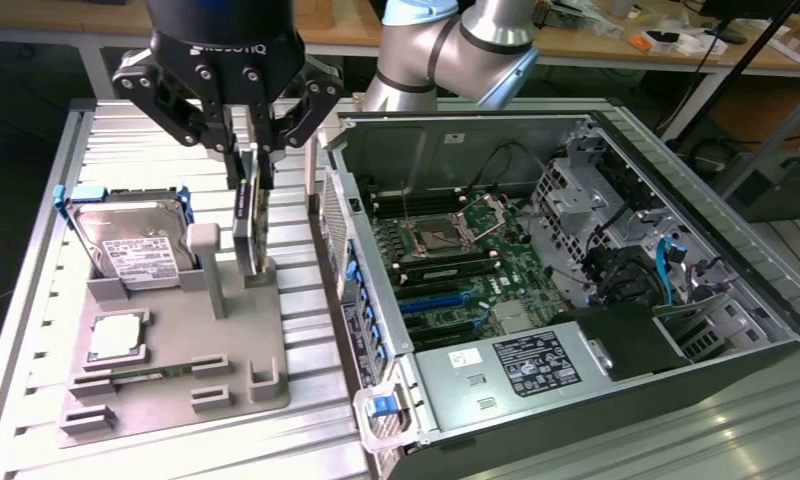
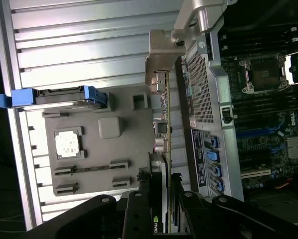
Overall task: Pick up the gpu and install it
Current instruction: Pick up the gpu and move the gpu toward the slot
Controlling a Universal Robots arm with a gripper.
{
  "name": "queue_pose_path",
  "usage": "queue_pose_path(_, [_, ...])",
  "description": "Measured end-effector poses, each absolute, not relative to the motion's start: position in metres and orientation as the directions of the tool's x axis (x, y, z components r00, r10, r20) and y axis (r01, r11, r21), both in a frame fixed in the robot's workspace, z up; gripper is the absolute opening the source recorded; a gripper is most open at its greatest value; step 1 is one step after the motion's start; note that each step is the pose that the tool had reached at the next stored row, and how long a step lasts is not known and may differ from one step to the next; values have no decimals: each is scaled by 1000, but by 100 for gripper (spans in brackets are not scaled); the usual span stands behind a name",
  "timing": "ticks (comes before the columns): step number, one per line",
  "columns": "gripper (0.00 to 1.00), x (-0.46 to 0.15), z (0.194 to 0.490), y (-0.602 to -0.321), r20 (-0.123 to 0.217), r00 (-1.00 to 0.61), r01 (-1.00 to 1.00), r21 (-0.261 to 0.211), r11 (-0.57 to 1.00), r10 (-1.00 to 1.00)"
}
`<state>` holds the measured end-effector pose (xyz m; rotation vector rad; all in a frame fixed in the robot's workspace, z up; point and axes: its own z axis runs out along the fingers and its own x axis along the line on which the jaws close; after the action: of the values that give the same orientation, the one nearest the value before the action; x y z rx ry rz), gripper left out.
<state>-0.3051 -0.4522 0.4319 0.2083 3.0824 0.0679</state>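
The gripper has its two black fingers partly closed on the thin gpu, one on each face. The card stands on edge above the gray fixture, between the hard drive and the open computer case. Its long axis runs alongside the case's perforated wall. The silver bracket is at the end far from the fingers, past the fixture's edge.
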Motion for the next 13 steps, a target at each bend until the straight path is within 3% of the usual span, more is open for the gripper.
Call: queue_pose_path(13, [27, -296, 432, -452, -48, -990, 133, 47, 990, 136])
